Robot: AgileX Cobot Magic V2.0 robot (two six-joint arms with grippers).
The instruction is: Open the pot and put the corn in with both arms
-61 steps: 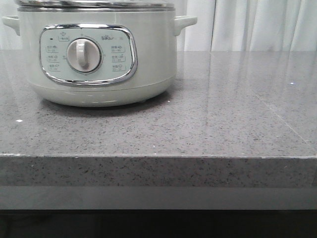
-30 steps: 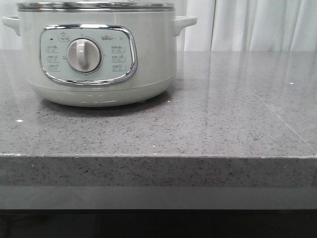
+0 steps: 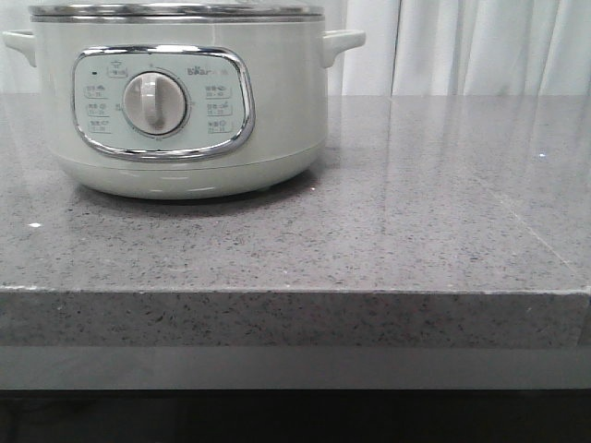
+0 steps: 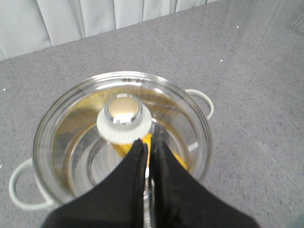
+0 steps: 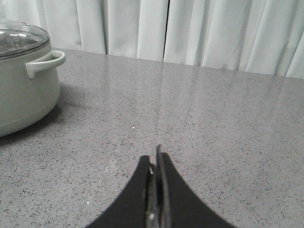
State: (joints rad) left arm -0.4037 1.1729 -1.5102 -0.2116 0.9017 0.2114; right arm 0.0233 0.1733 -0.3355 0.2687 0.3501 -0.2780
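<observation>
Corn (image 4: pixel 176 159) under the pot's (image 3: pixel 185 101) glass lid (image 4: pixel 85 128), left wrist view only.

Corn (image 4: pixel 178 159) mostly hidden beneath the pot's lid (image 4: pixel 90 123)

The pot (image 3: pixel 185 101) stands on the left part of the grey stone counter (image 3: pixel 416 212), set back from the front edge, and it is the only thing on the counter that blocks the way. Its two side handles (image 3: pixel 342 43) stick out sideways at the rim. The glass lid (image 4: pixel 71 133) with its round knob (image 4: pixel 124 116) closes the pot from above, so there is no way in. The left gripper (image 4: pixel 148 149) hangs above the lid, its tips close by the knob. In front of the pot and to its right the counter is bare, up to the white curtain (image 5: pixel 190 28) behind.
</observation>
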